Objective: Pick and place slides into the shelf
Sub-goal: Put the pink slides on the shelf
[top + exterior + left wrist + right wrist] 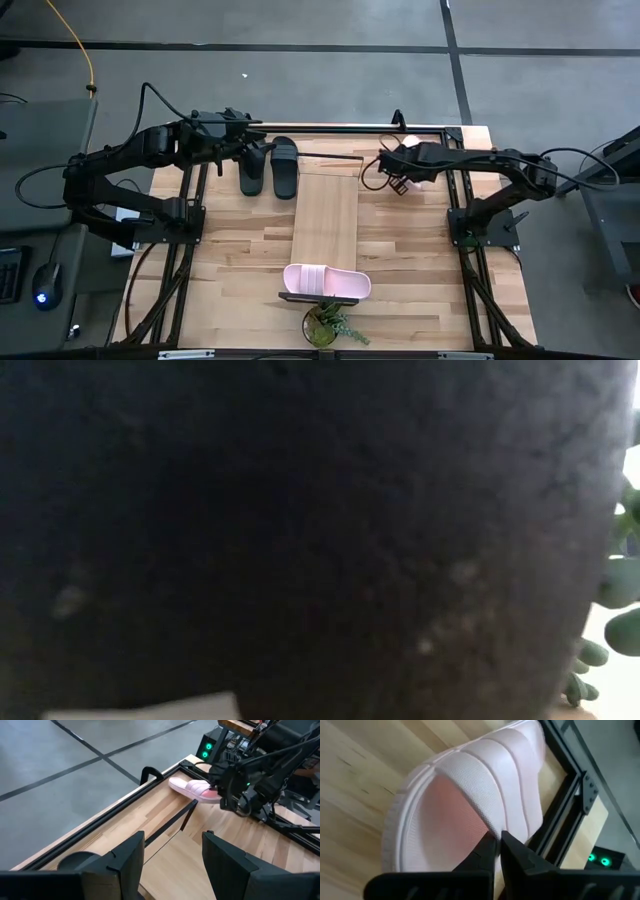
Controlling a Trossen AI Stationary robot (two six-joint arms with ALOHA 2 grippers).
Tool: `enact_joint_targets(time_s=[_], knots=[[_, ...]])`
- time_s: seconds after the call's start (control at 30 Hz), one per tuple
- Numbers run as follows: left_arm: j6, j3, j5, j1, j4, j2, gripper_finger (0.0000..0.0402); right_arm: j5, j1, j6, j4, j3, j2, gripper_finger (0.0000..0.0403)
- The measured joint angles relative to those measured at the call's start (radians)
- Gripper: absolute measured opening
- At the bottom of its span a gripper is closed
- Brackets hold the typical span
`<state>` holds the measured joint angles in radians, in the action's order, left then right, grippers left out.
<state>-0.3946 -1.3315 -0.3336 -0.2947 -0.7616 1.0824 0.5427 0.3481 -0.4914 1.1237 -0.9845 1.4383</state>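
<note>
Pale pink slide (pixel 470 805) is pinched at its strap by the right pincer (pixel 497 845); left pincer (pixel 172 857) gapes, empty, beside the black slides (pixel 268 166).

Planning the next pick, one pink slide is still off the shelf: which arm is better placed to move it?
The right arm, probably. Its right claw is already at the pink slide, fingers nearly shut at the strap edge. The left claw is open, across the table beside the black slides.

shelf (pixel 327 215) plank bare along its middle, pink slide (pixel 327 282) across near end, black slides (pixel 268 166) beside far end
</note>
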Motion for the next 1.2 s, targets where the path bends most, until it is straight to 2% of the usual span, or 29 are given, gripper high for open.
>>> enact_joint_targets(time_s=[0.5,0.87,1.03,1.2], knots=[[0.061,0.0,0.0,0.0,-0.05,0.0,0.0184,0.0,-0.13,-0.047,0.145,-0.3,0.0,0.0],[0.126,0.0,0.016,-0.001,-0.049,0.0,0.0184,0.029,-0.161,-0.055,0.255,-0.553,0.0,0.0],[0.177,0.0,0.055,-0.001,-0.028,0.0,0.0184,0.024,-0.16,-0.025,0.256,-0.666,0.0,0.0],[0.315,0.0,0.135,0.0,0.056,0.0,0.0184,-0.014,-0.165,-0.006,0.252,-0.763,0.0,0.0]])
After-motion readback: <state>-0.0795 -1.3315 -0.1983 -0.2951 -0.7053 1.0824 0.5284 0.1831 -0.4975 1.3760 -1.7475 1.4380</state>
